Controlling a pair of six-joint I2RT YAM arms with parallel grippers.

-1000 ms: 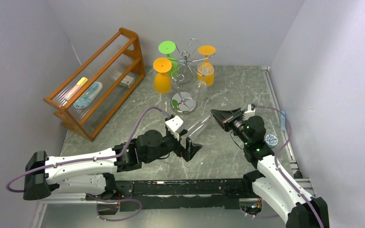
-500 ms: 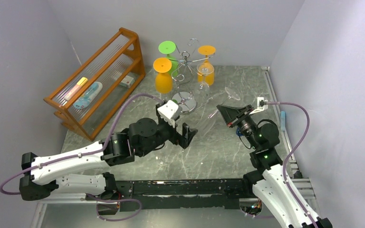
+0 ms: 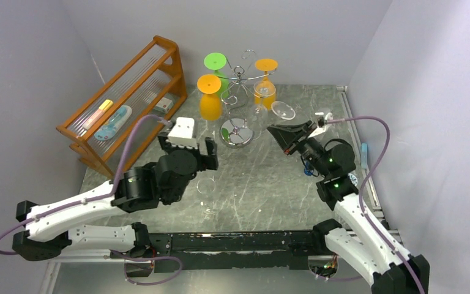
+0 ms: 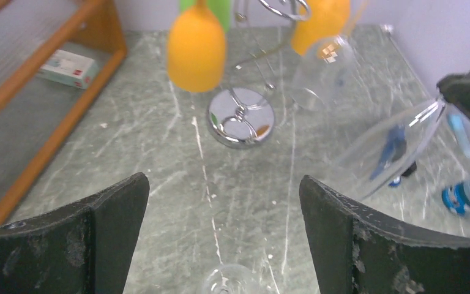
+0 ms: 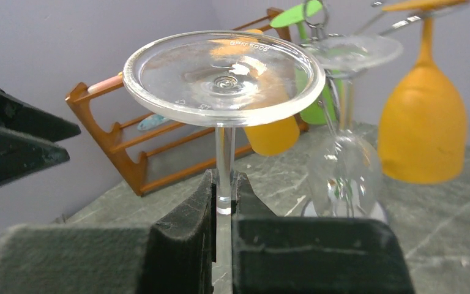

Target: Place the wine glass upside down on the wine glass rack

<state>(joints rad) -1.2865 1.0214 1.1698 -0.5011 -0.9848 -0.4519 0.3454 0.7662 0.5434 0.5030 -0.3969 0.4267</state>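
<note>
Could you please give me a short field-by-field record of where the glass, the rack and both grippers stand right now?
right gripper: jaws shut on the stem of the wine glass, foot up
left gripper: jaws open, empty, above the table
rack: coloured glasses hang from it upside down
task status: wine glass beside the rack, not yet hung

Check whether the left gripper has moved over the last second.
Yes. The left gripper swung left: it was in front of the round base of the rack, and now sits left of it, nearer the wooden shelf.
</note>
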